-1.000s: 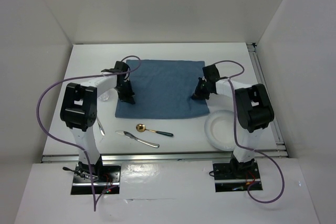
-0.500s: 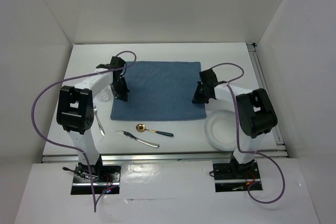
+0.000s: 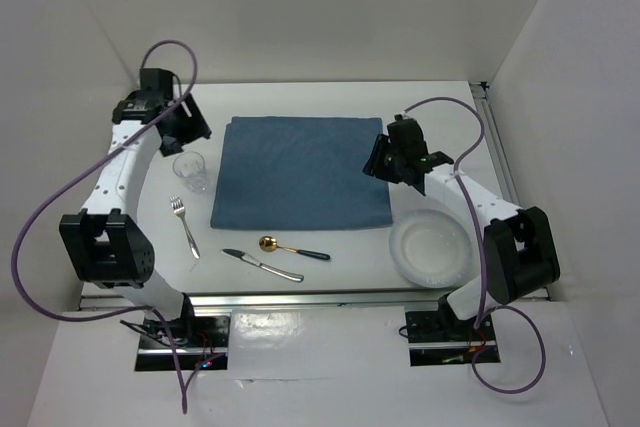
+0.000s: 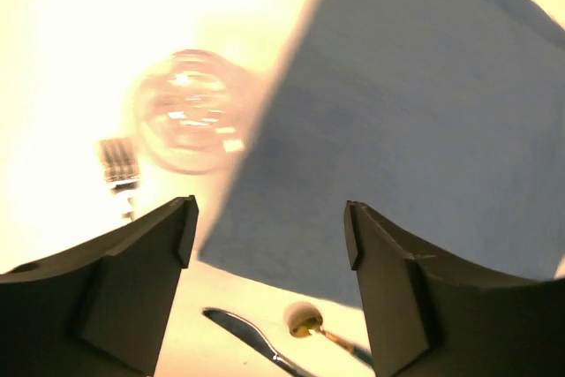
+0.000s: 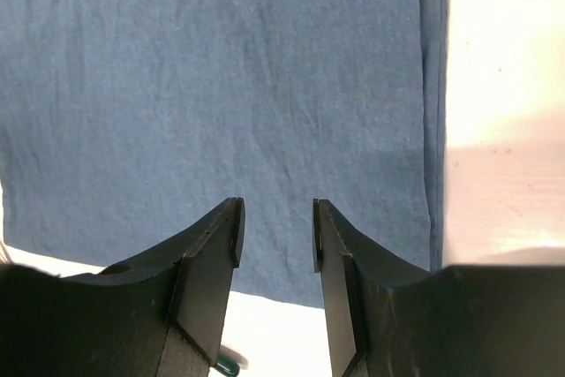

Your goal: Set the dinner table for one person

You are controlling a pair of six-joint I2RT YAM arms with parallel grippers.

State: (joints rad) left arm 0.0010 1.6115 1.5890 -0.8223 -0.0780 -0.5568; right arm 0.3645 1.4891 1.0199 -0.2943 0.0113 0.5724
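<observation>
The white table (image 3: 330, 97) filled the workspace in front of both arm bases, with a silver rail (image 3: 320, 297) running along its near edge. A blue cloth placemat (image 3: 300, 172) lay flat in the middle of it.

The left tool (image 4: 267, 218) hung above the table near the placemat's far left corner. Its jaws were spread wide and gripped nothing. Its wrist camera looked down past them onto the cloth's left edge and a clear glass (image 3: 191, 169). The glass stood upright just beside that edge. A fork (image 3: 184, 224) lay on the bare surface nearer the arms than the glass, close to it but apart.

The right tool (image 5: 278, 218) sat over the right part of the placemat, just inside its right edge. Its jaws were parted by a narrower gap, with blue cloth, white table and the end of the spoon's handle showing between them. They gripped nothing (the fingertips did not touch the cloth).

Along the near side, between placemat and rail, a knife (image 3: 262, 264) lay at a slant. A spoon (image 3: 293, 248) with a gold bowl and a dark handle lay just beyond it. A white plate (image 3: 430, 247) rested off the placemat's near right corner, beside the right arm.
</observation>
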